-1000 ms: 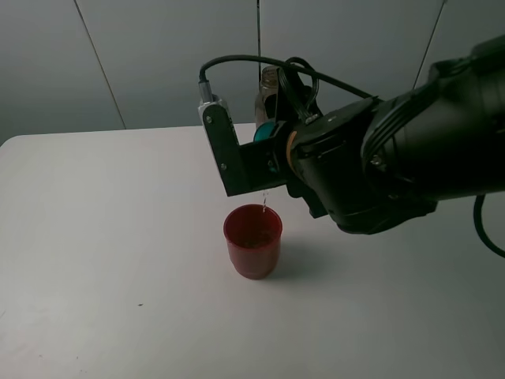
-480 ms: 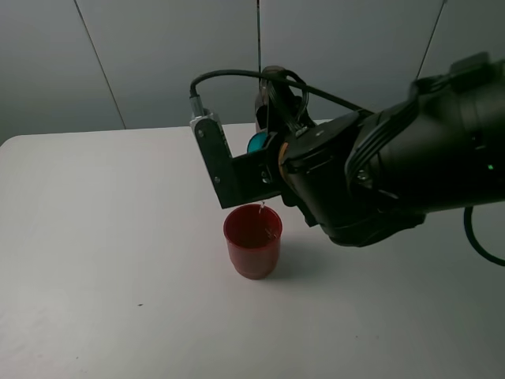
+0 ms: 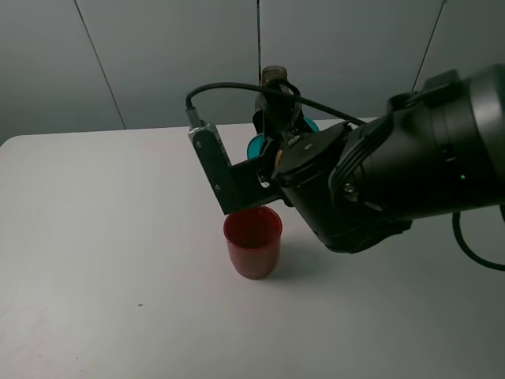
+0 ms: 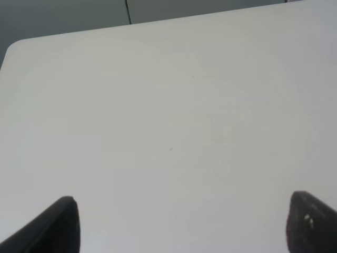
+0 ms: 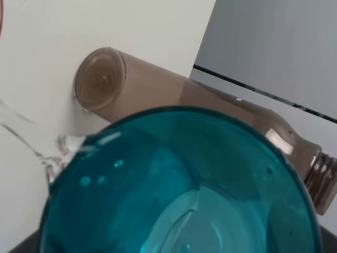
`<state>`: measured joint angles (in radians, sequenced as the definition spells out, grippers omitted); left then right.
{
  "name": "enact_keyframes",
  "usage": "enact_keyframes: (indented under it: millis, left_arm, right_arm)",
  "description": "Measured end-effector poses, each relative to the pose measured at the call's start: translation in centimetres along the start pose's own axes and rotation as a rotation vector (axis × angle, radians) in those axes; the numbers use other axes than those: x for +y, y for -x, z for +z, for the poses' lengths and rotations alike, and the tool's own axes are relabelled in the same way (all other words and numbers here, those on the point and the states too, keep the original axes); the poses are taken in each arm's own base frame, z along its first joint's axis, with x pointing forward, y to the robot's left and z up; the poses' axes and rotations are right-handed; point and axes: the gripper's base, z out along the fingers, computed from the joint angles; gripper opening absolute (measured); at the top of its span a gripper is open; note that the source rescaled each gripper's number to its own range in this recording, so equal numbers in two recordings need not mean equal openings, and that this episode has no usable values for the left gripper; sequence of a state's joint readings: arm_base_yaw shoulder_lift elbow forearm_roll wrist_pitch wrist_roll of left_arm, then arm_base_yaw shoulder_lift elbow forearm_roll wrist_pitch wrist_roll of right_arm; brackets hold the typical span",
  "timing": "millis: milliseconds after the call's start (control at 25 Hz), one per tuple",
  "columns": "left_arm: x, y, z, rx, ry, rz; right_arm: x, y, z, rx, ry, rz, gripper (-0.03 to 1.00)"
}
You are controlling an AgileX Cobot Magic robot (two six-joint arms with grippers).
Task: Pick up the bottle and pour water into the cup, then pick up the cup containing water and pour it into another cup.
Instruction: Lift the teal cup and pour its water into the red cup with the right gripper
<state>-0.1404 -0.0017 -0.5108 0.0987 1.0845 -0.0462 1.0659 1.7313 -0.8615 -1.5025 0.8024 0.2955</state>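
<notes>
Bottle (image 3: 273, 79) stands upright on the white table (image 3: 95, 237), behind the right arm and mostly hidden by it; only its threaded neck shows from above. Red cup (image 3: 252, 241) sits upright just below and in front of the right gripper (image 3: 264, 158), which grips the teal cup (image 5: 179, 184), tipped steeply over the red one. Left gripper (image 4: 181, 226) hangs wide open over bare table.

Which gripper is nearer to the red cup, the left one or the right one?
Right. The right gripper holds the teal cup tipped just above the red cup; the left gripper faces only bare table.
</notes>
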Motion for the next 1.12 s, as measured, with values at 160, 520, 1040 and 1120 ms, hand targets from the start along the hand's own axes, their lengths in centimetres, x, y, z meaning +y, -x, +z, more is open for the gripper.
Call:
enact_keyframes:
  millis: [160, 520, 1040, 1120]
  left_arm:
    - [0.0, 0.0, 0.0, 0.000, 0.000, 0.000]
    - [0.0, 0.0, 0.0, 0.000, 0.000, 0.000]
    - [0.0, 0.0, 0.0, 0.000, 0.000, 0.000]
    - [0.0, 0.0, 0.0, 0.000, 0.000, 0.000]
  right_arm:
    - [0.1, 0.2, -0.2, 0.007, -0.007, -0.016, 0.09]
    - [0.5, 0.8, -0.1, 0.016, -0.021, -0.058, 0.09]
    - [1.4, 1.7, -0.6, -0.006, -0.052, -0.145, 0.09]
    - [1.7, 1.5, -0.5, -0.003, -0.057, -0.166, 0.09]
